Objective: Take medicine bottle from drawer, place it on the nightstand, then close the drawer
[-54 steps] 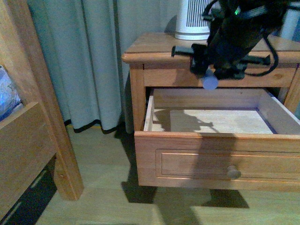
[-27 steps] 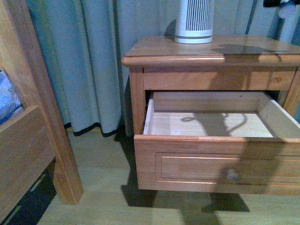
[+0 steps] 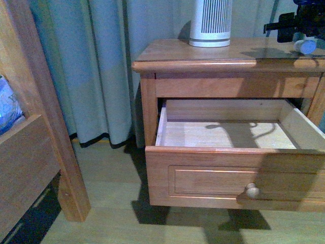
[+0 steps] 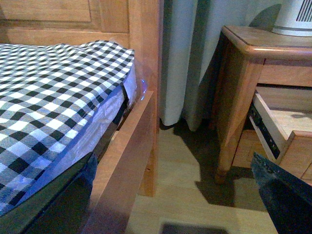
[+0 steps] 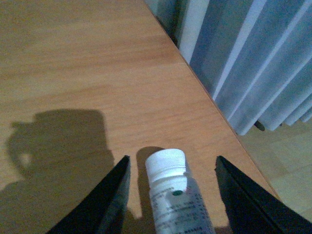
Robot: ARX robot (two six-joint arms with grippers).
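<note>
The medicine bottle (image 5: pixel 173 192), small and white with a white cap, lies between the spread fingers of my right gripper (image 5: pixel 171 158), with a gap on each side. It is at the right end of the nightstand top (image 5: pixel 73 73), close to the edge. The front view shows the bottle (image 3: pixel 307 46) under the right gripper (image 3: pixel 303 38) over the nightstand (image 3: pixel 203 53). The upper drawer (image 3: pixel 233 168) stands pulled out, its pale interior (image 3: pixel 223 134) bare. My left gripper (image 4: pixel 175 204) is open and empty over the floor, between the bed and the nightstand (image 4: pixel 253 44).
A white ribbed device (image 3: pixel 210 23) stands at the back of the nightstand top. A wooden bed frame (image 3: pixel 45 127) with checked bedding (image 4: pixel 48 97) is on the left. A curtain (image 3: pixel 101 66) hangs behind. The drawer knob (image 3: pixel 252 190) faces me.
My right gripper rose with the bottle from above the open drawer, moved right, then came down over the right end of the nightstand top. The drawer has stayed open.
</note>
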